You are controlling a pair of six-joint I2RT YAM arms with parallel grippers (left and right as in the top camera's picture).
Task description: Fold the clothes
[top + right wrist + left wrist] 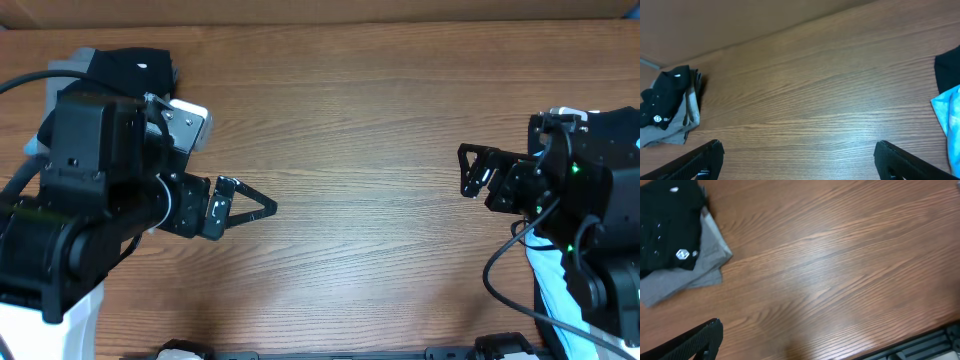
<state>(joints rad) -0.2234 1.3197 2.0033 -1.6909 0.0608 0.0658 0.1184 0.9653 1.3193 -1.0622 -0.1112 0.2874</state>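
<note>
- Clothes: a folded black shirt [667, 225] lay on a grey shirt [707, 262] at the far left corner of the table [360, 120]; I judged that stack finished.
- A light blue shirt [950, 115] lay bunched by my right arm, apparently unfolded.
- My left tool [255, 205] and right tool [465, 172] both gaped wide, holding nothing.
- Nothing blocked the middle.

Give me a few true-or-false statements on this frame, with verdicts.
1. The black shirt lies on the grey shirt. True.
2. The left gripper grips the black shirt. False: it is open over bare table, holding nothing.
3. The right gripper is open and empty. True.
4. The light blue cloth lies mid-table. False: it lies at the table's right edge.
5. The black shirt bears a white logo. True.
</note>
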